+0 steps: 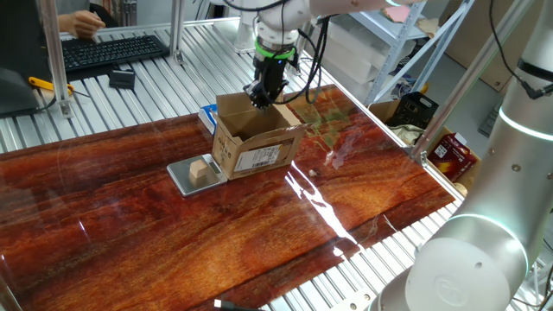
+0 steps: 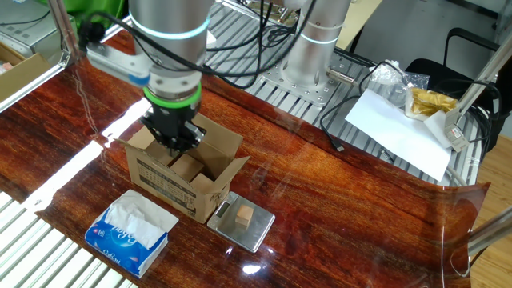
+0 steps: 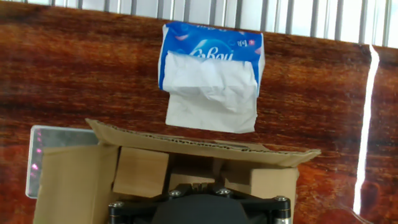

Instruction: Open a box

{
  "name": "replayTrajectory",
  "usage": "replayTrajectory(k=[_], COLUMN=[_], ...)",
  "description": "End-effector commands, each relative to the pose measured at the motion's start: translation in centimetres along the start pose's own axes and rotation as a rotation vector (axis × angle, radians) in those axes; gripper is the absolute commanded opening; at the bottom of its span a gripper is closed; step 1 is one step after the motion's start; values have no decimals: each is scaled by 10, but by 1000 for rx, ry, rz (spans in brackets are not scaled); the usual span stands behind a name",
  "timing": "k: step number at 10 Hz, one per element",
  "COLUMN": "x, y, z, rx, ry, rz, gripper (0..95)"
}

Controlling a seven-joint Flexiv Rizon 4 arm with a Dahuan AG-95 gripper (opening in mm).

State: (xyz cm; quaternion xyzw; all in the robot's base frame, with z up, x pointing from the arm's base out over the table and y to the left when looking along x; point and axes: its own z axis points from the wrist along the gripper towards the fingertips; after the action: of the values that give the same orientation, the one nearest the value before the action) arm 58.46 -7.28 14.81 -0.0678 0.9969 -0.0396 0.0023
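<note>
The box (image 1: 259,147) is a small brown cardboard carton with a white barcode label on its side, standing mid-table. Its outer flaps stand up or splay outward, and several tan-brown blocks (image 2: 192,168) lie inside. My gripper (image 1: 262,97) hangs over the open top near one raised flap, shut, with nothing seen between its fingers. In the other fixed view the gripper (image 2: 174,144) dips just inside the box (image 2: 172,188). The hand view shows the box (image 3: 74,180) below, with the shut fingertips (image 3: 198,185) barely showing over the dark hand.
A blue-and-white tissue packet (image 2: 132,232) lies beside the box. A small metal scale (image 1: 186,180) carrying a tan wooden cube (image 1: 200,168) sits against the box's other side. A keyboard (image 1: 112,50) and a second robot's base (image 1: 467,268) stand beyond the table edges.
</note>
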Motion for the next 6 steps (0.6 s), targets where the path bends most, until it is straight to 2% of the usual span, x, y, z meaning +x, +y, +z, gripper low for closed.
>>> replayTrajectory(k=[1,6], x=[7,6], y=[1,-1], z=[3,21], rx=[4,32], ry=[-9,-40], rz=[1,-24], gripper=[0,0])
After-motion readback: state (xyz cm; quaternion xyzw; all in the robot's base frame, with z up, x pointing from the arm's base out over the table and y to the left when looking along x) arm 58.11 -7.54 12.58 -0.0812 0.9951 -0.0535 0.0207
